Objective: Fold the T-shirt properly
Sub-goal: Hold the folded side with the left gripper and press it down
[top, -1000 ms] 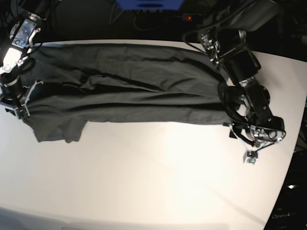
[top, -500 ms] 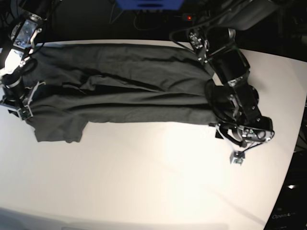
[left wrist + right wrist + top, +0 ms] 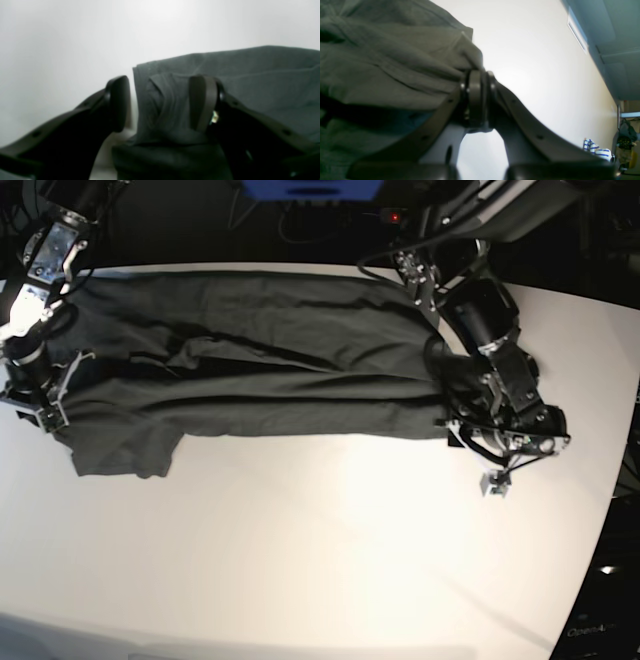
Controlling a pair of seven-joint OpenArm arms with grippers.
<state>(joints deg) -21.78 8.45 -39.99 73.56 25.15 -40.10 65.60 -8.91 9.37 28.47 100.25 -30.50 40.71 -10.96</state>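
Observation:
The dark grey T-shirt (image 3: 270, 370) lies stretched lengthwise across the back half of the white table (image 3: 300, 560), with a sleeve hanging toward the front at the left. My left gripper (image 3: 455, 438) is at the shirt's right end. In the left wrist view it (image 3: 160, 102) stands open, one finger (image 3: 117, 102) over bare table and the other (image 3: 202, 102) over the cloth (image 3: 250, 80), with the folded corner between them. My right gripper (image 3: 45, 415) holds the shirt's left end; up close it (image 3: 476, 97) is shut on a bunched fold of the cloth (image 3: 382, 62).
A blue box (image 3: 310, 188) and dark cables sit behind the table's far edge. The table's curved right edge (image 3: 612, 480) runs close to the left arm. A blue-and-white striped thing (image 3: 595, 150) shows far off beyond the table.
My left arm has slid left and back toward the shirt's right corner, its open jaws now over the cloth edge. The right arm and its grip have stayed put.

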